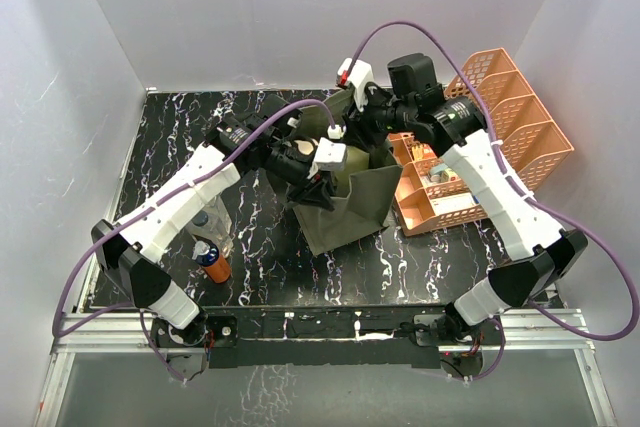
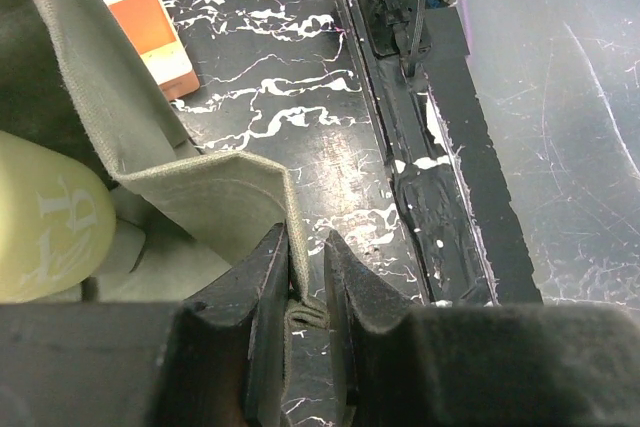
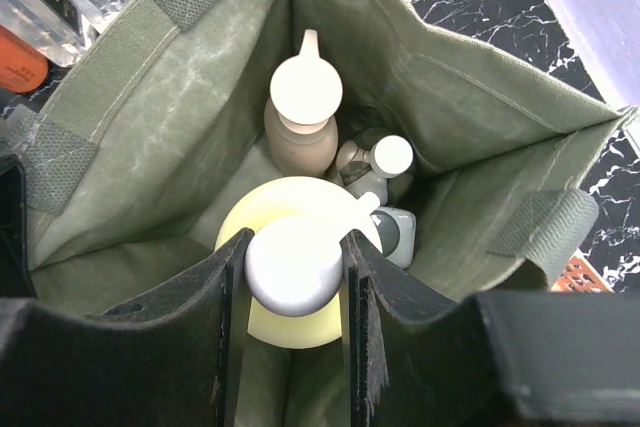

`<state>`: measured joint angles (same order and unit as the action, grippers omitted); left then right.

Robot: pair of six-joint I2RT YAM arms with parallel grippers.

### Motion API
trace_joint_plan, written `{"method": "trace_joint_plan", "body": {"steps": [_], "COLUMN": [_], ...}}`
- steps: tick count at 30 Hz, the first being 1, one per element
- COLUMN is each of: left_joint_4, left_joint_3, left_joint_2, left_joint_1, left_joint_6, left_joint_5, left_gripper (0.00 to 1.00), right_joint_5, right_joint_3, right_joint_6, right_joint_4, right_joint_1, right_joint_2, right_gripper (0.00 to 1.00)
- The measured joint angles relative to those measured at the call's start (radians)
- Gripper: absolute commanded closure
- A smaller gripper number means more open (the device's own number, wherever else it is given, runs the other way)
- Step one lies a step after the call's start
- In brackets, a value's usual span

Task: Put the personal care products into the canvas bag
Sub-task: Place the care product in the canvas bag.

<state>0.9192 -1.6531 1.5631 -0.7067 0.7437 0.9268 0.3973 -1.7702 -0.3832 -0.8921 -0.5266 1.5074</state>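
Note:
The olive-green canvas bag [image 1: 350, 207] stands open mid-table. My left gripper [image 2: 305, 252] is shut on the bag's rim [image 2: 200, 182], pinching the fabric. My right gripper [image 3: 295, 267] is over the bag's mouth, shut on the white pump top [image 3: 293, 265] of a pale yellow bottle [image 3: 290, 322] held inside the bag. A tan bottle with a beige cap [image 3: 302, 117] and a grey bottle with a white cap [image 3: 385, 202] stand on the bag's floor. An orange bottle [image 1: 212, 260] and a clear bottle [image 1: 212, 225] stand on the table at the left.
The orange plastic lattice organizer [image 1: 500, 137] with small items stands right of the bag. White walls close in the table at the back and sides. The metal rail [image 1: 320, 327] with the arm bases runs along the near edge.

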Motion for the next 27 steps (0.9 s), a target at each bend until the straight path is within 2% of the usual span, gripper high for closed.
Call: {"method": "trace_joint_plan", "body": {"steps": [7, 16, 27], "left_joint_4": [0.027, 0.04, 0.063], "left_joint_3": [0.0, 0.0, 0.037], "left_joint_2": [-0.002, -0.002, -0.016], "left_joint_1": [-0.001, -0.003, -0.005], "left_joint_6": [0.036, 0.07, 0.119], "left_joint_5": [-0.003, -0.016, -0.035], "left_gripper": [1.0, 1.0, 1.0], "right_joint_5": [0.1, 0.188, 0.166], "right_joint_3": [-0.083, -0.089, 0.088], "right_joint_6": [0.024, 0.038, 0.031], "right_joint_4": [-0.05, -0.052, 0.032], "right_joint_1": [0.011, 0.005, 0.001], "right_joint_2": [0.019, 0.04, 0.053], "right_gripper": [0.92, 0.92, 0.92]}}
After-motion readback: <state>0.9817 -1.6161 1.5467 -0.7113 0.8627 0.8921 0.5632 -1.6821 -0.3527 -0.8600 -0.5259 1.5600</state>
